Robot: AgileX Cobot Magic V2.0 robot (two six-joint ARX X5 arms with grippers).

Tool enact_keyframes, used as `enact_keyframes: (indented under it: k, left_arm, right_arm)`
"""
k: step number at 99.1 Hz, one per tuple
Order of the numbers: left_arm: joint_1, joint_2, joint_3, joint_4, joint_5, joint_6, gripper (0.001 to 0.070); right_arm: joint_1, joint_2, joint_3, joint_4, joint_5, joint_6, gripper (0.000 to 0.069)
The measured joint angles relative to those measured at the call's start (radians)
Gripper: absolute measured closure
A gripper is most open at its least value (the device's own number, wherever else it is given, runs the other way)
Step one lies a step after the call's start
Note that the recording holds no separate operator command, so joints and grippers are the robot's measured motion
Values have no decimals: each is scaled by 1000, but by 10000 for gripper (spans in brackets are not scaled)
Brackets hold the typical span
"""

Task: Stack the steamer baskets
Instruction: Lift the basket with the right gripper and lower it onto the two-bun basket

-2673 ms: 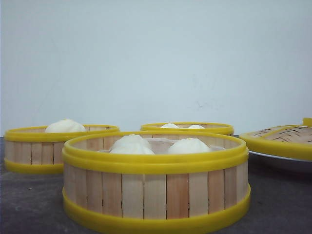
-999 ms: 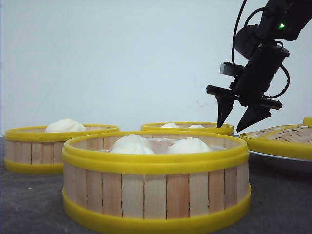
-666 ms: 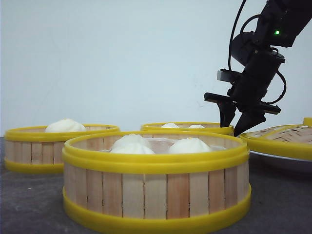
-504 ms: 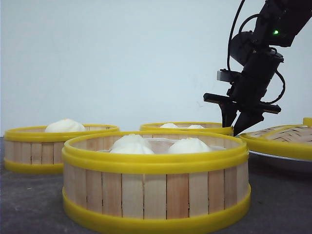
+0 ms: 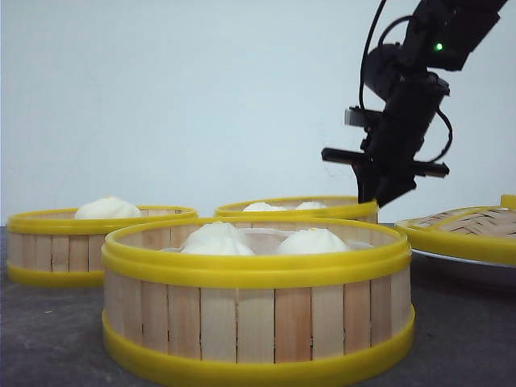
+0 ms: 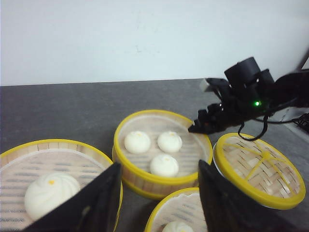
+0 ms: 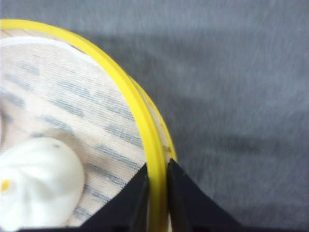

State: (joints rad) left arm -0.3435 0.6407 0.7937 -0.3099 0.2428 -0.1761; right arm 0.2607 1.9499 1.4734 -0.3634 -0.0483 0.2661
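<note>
Since half a second ago: far basket tilted up at its right, shifted left, right gripper pinching its rim. Left gripper spread wide, holding nothing. Near basket front-centre, left basket beside; lid far right.

The right gripper points down from a steeply bent arm, its fingers pinched onto a yellow rim (hardly any gap); the left gripper hangs spread wide.

Plain white wall, grey tabletop
</note>
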Motion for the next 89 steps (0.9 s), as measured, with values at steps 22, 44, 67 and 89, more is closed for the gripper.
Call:
enact_keyframes:
  k: [22, 44, 67, 89]
  left_arm:
    - [0, -24, 0, 0, 0, 0, 410]
    - [0, -70, 0, -44, -1, 0, 410]
    - [0, -111, 0, -113, -1, 0, 410]
    - [0, -145, 0, -157, -1, -1, 410]
  right_arm:
    - [-6, -139, 89, -134, -2, -14, 656]
    - [-8, -388, 151, -244, -70, -58, 656]
    - [-5, -609, 151, -423, -165, -111, 656]
    - [-5, -753, 151, -615, -190, -163, 656]
